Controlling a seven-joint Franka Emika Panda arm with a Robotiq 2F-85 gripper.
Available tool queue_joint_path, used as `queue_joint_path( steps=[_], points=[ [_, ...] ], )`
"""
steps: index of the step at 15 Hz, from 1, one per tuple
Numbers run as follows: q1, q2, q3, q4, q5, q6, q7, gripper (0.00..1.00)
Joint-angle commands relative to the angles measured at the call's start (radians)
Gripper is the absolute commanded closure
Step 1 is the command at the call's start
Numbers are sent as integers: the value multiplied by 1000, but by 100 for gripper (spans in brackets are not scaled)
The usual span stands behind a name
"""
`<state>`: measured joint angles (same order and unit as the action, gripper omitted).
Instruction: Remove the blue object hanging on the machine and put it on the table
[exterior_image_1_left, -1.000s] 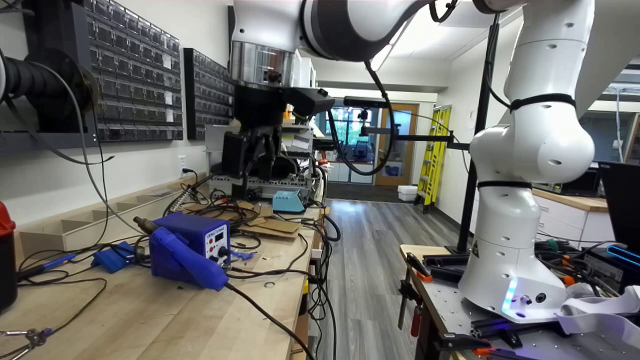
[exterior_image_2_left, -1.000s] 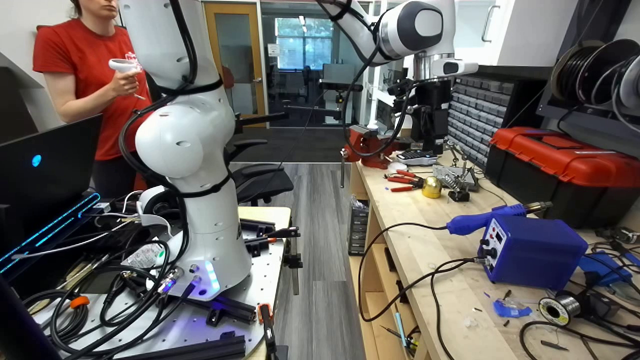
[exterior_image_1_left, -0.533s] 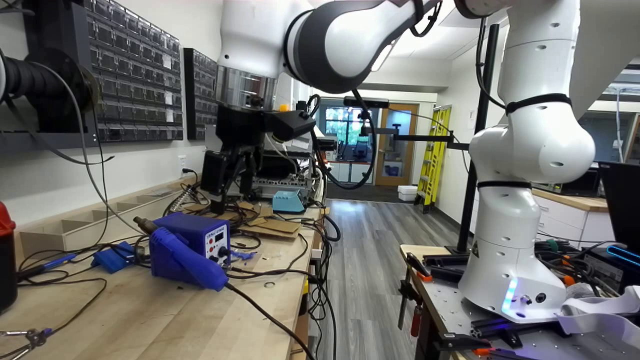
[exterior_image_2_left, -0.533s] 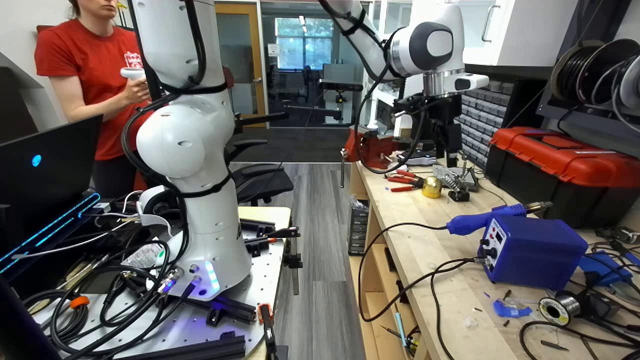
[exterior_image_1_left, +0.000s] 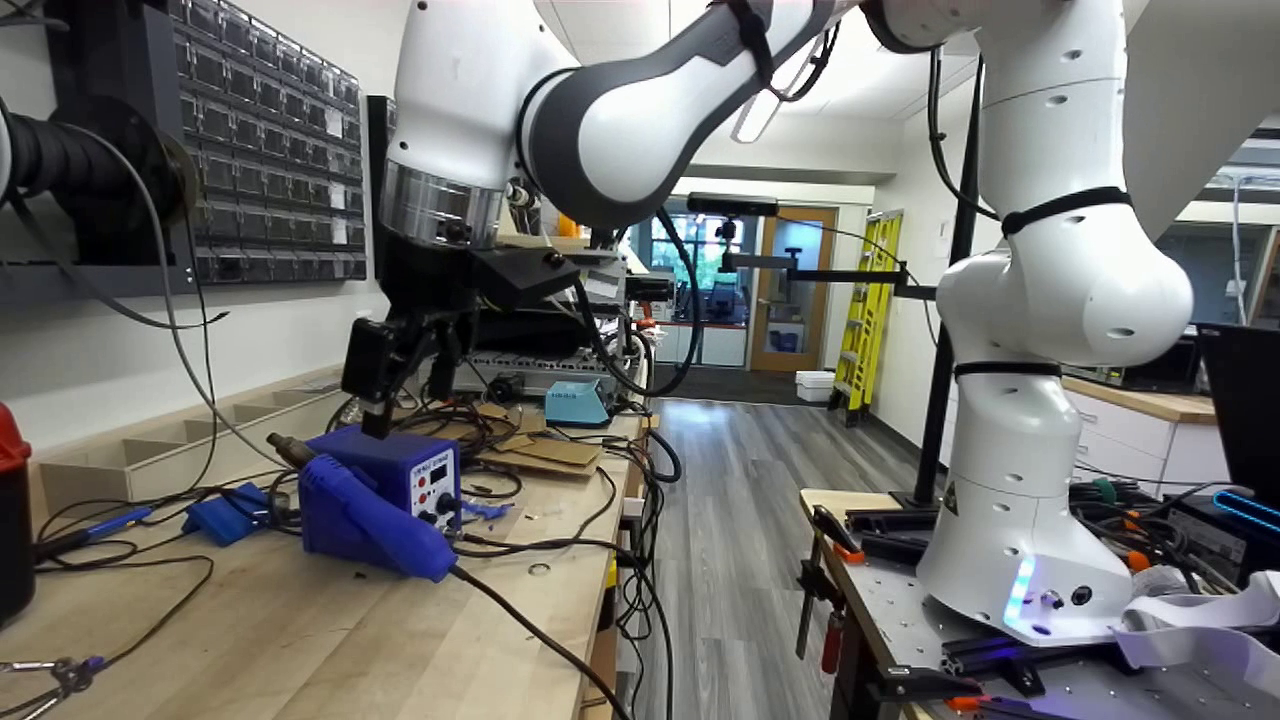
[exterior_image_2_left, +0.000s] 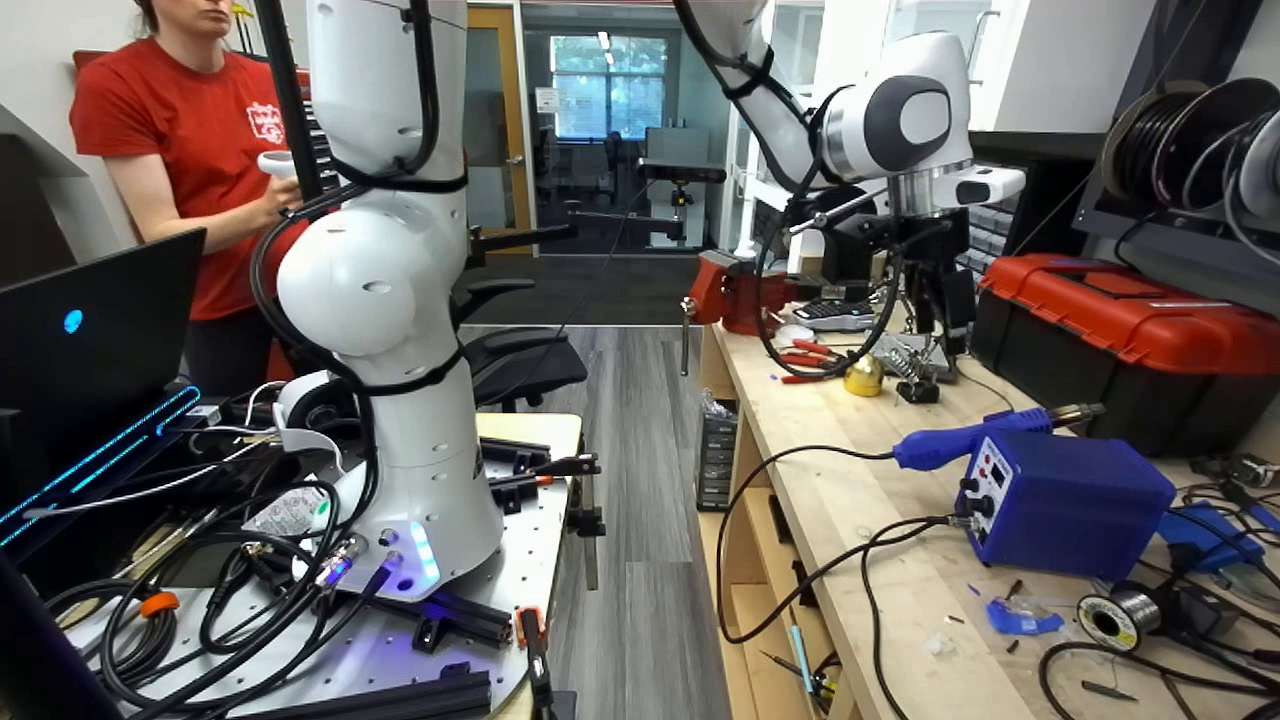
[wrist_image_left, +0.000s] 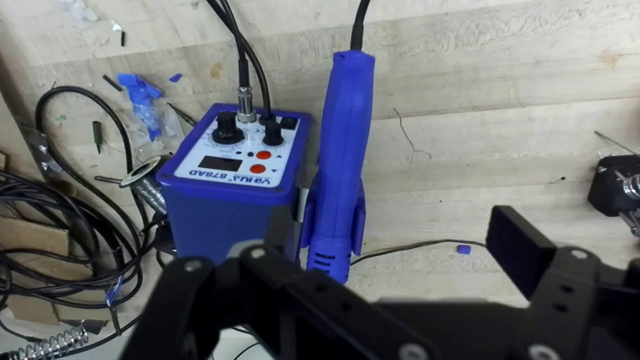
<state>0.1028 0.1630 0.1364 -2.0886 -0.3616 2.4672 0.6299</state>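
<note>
The blue object (exterior_image_1_left: 375, 520) is a long bright blue handpiece. It hangs on the side of the machine (exterior_image_1_left: 435, 485), a blue box with a white knob panel. Both also show in an exterior view, the blue object (exterior_image_2_left: 960, 443) and the machine (exterior_image_2_left: 1070, 510). In the wrist view the blue object (wrist_image_left: 345, 135) lies beside the machine (wrist_image_left: 235, 155), its lower end partly behind a finger. My gripper (exterior_image_1_left: 410, 400) is open and empty, above and apart from the blue object. Its fingers (wrist_image_left: 400, 240) are spread wide in the wrist view. The table (wrist_image_left: 475, 150) is light wood.
Black cables (wrist_image_left: 60, 240) and cardboard lie beside the machine. A solder spool (wrist_image_left: 150, 182) stands close to it. A red and black toolbox (exterior_image_2_left: 1130, 350), a helping-hand stand (exterior_image_2_left: 915, 365) and red pliers (exterior_image_2_left: 810, 360) are on the table. A cable trails from the handpiece.
My gripper has moved left and lower, toward the machine, and has tilted, in an exterior view. The blue object and the machine have not moved.
</note>
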Motion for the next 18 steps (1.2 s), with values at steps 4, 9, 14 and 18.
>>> queue_joint_path(
  steps=[4, 9, 14, 18],
  points=[
    [44, 27, -55, 21, 12, 5, -8, 0],
    [48, 27, -54, 21, 12, 5, -8, 0],
    [53, 71, -69, 42, 16, 17, -11, 0],
    [57, 126, -79, 75, 33, 19, -30, 0]
  ],
)
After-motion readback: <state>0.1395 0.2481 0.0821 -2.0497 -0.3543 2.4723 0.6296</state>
